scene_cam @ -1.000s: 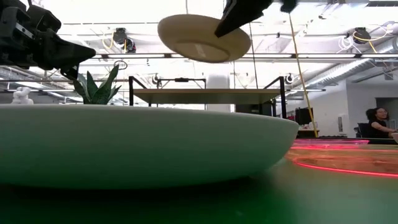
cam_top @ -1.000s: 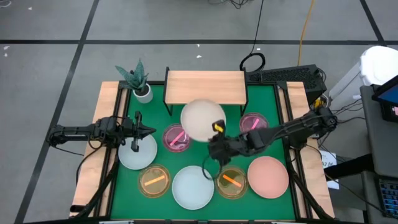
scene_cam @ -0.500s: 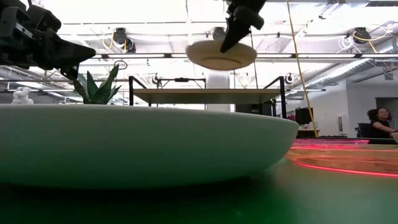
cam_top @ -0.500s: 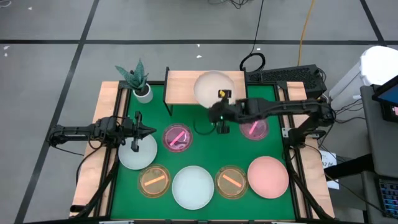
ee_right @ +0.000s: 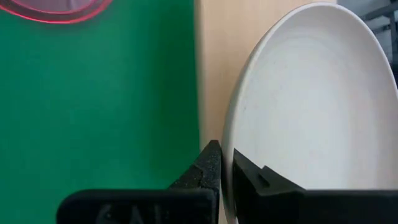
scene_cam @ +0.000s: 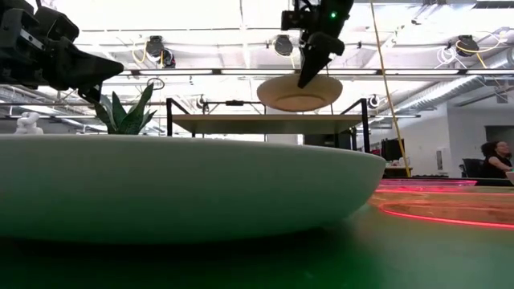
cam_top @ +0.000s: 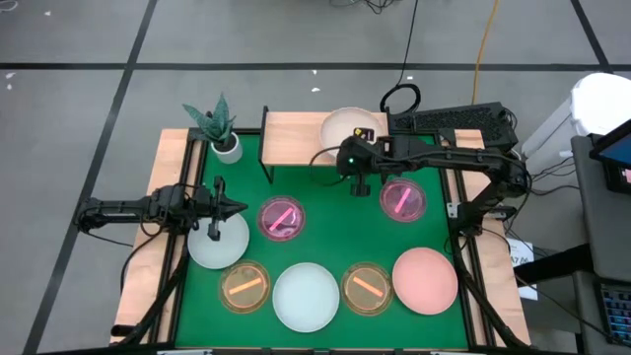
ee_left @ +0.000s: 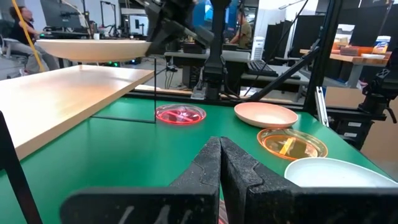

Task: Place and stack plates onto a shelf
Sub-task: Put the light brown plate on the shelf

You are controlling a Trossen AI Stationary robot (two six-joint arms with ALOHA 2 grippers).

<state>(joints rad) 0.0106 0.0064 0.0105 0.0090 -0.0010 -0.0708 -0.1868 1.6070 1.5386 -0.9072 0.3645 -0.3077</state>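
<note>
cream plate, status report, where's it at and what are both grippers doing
Right gripper shut on cream plate, held above the shelf, not yet set down. Left gripper shut, empty, over the white plate. Nothing in the way on the shelf top.

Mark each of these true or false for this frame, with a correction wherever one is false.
1. The right gripper grips the cream plate by its rim. True.
2. The cream plate already rests flat on the shelf. False: the low view shows it in the air above the wooden top.
3. The left gripper holds a plate. False: its jaws are shut on nothing, over the edge of the white plate.
4. The salmon pink plate lies on the green mat. True.
5. A plate is stacked on the pale blue plate. False: it lies bare.
</note>
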